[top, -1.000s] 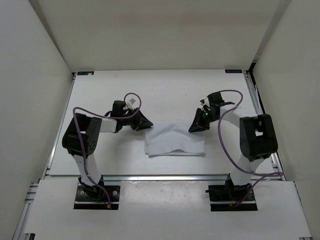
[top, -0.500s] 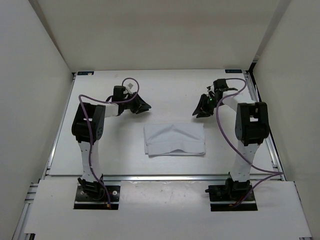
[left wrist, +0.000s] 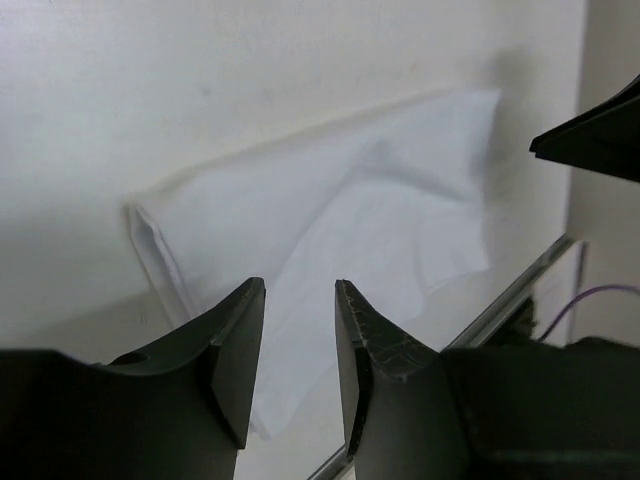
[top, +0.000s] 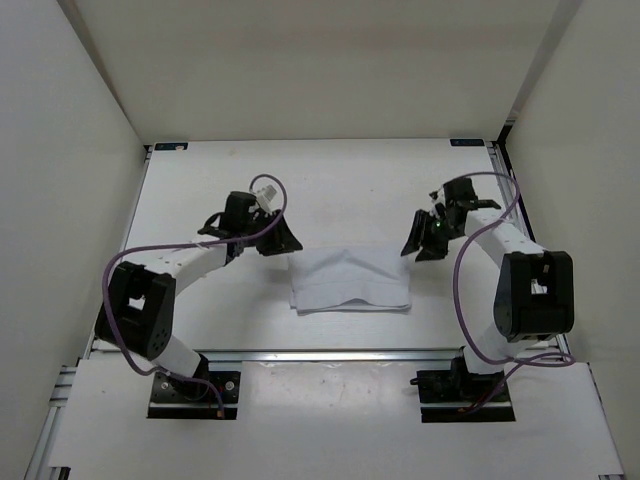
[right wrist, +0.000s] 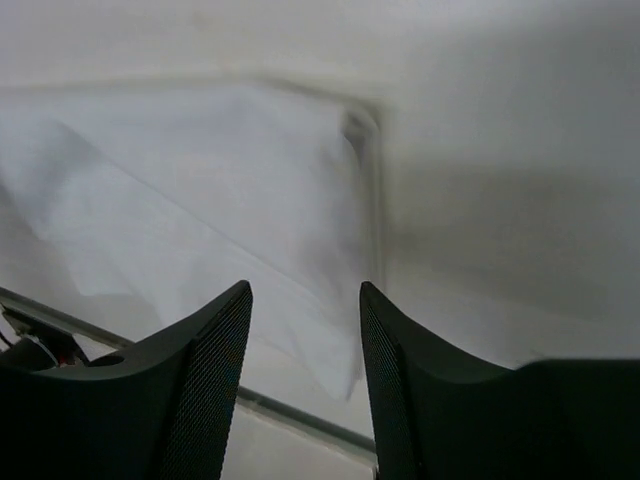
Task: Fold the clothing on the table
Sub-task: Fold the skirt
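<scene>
Lying on the table, the cloth has the left claw and right claw by its far corners, both spread.

lab robot cell, white walls, railed table

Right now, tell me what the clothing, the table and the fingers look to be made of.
Clothing: thin soft cloth, possibly cotton, matte white; it shows gentle creases and layered folded edges. Table: hard smooth board, perhaps laminate, matte white; flat, no glare. Right fingers: black, probably plastic, with finely dotted grip faces. Left fingers: the same black, slightly glossy, lightly scuffed.
</scene>
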Motion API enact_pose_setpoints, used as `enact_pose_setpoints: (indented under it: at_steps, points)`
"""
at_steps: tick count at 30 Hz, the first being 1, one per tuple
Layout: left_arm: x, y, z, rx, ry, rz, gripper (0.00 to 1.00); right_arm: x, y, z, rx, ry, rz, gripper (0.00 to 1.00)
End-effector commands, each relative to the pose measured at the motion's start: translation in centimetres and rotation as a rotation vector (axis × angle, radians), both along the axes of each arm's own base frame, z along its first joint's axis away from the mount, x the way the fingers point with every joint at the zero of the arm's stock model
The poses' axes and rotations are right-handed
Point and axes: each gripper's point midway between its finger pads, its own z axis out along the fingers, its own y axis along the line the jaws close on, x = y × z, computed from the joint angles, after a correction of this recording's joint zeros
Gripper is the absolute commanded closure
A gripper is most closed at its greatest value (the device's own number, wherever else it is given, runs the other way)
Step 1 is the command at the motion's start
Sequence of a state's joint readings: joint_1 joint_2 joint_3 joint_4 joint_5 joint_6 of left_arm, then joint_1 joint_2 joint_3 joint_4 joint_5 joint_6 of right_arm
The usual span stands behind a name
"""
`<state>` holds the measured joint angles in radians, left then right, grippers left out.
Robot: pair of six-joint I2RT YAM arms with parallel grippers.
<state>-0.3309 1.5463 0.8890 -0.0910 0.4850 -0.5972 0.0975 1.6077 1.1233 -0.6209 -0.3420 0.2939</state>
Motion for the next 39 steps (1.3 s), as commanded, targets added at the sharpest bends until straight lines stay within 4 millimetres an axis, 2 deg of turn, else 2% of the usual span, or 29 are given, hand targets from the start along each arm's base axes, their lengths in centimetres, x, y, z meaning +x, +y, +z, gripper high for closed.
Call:
enact_pose_setpoints:
  at_steps: [1, 2, 5, 11, 14, 15, 21, 24, 28, 31, 34, 36, 37, 39]
  points:
    - [-4.5, 1.3, -4.6, 0.235, 0.063, -0.061, 0.56, -4.6, -1.2, -3.3, -0.048, 0.132, -0.008, 0.47]
    - [-5.1, 1.1, -5.0, 0.249, 0.069, -0.073, 0.56, -5.3, -1.2, -3.8, -0.05, 0.149, -0.018, 0.47]
    - [-6.0, 1.3, -6.6, 0.301, 0.085, -0.07, 0.58, -5.7, -1.6, -4.5, -0.049, 0.149, -0.045, 0.48]
    - [-4.5, 3.1, -7.5, 0.463, 0.045, -0.012, 0.55, -7.0, -1.3, -5.4, -0.043, 0.165, -0.038, 0.47]
    - [-4.5, 3.4, -8.3, 0.508, 0.049, -0.008, 0.54, -7.6, -1.4, -6.3, -0.058, 0.178, -0.048, 0.47]
    - [-4.4, 3.2, -8.2, 0.508, 0.041, -0.009, 0.55, -7.6, -1.5, -6.3, -0.06, 0.176, -0.052, 0.47]
    - [-6.2, 2.3, -10.7, 0.587, 0.084, -0.083, 0.55, -7.2, -1.8, -6.5, -0.047, 0.158, -0.092, 0.47]
    - [-6.7, 2.6, -11.8, 0.599, 0.112, -0.086, 0.55, -6.4, -1.3, -6.7, -0.021, 0.127, -0.107, 0.49]
    - [-6.9, 2.6, -11.7, 0.581, 0.119, -0.082, 0.56, -5.5, 0.1, -7.5, 0.039, 0.092, -0.094, 0.52]
    - [-7.1, 2.7, -11.4, 0.578, 0.111, -0.092, 0.57, -5.2, 1.5, -8.1, 0.152, 0.109, -0.104, 0.62]
    - [-7.6, 2.6, -11.5, 0.562, 0.12, -0.099, 0.56, -4.7, 3.1, -7.8, 0.285, 0.095, -0.104, 1.0]
    - [-7.6, 2.5, -11.8, 0.56, 0.132, -0.106, 0.56, -5.1, 3.0, -7.9, 0.3, 0.107, -0.115, 1.0]
    - [-7.9, 1.9, -11.7, 0.546, 0.132, -0.124, 0.57, -4.6, 2.3, -7.8, 0.274, 0.087, -0.131, 0.99]
    - [-7.9, 0.8, -11.4, 0.52, 0.126, -0.151, 0.56, -4.8, 1.2, -7.4, 0.236, 0.089, -0.146, 1.0]
